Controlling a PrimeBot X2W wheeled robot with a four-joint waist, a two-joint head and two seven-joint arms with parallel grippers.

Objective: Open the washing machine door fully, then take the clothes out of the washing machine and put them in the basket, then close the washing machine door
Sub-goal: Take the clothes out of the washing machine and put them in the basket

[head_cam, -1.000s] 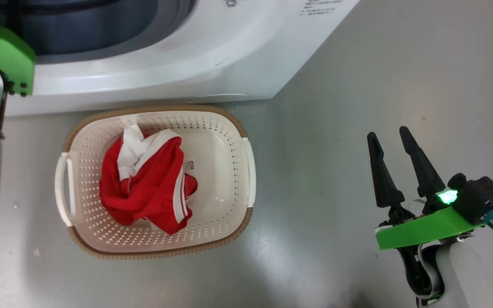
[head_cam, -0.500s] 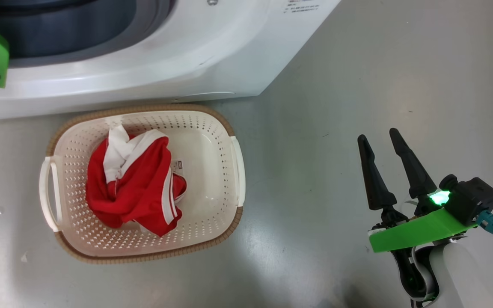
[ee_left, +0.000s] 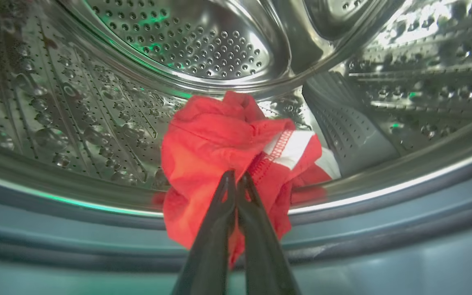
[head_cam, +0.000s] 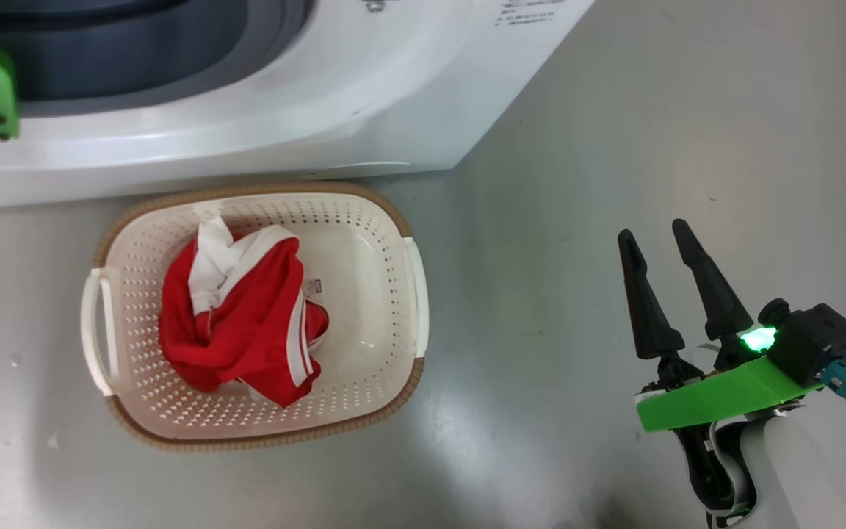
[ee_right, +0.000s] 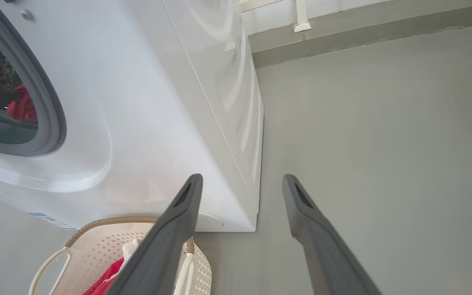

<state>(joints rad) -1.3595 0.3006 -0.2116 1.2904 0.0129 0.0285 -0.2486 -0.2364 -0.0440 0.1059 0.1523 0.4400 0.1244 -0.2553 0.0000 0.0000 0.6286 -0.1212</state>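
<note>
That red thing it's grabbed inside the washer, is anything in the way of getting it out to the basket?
Only the drum's steel lip and the rubber seal just outside it, which the red garment pinched by the left end effector must clear. The basket stands open before the washer.

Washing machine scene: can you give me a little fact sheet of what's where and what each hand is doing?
Washing machine: white front-loader
Drum: steel, red garment at its mouth
Left hand: at the drum mouth, shut on the red garment
Right hand: open, empty, above the floor
Basket: on the floor before the machine
Basket contents: red-and-white clothes
</note>
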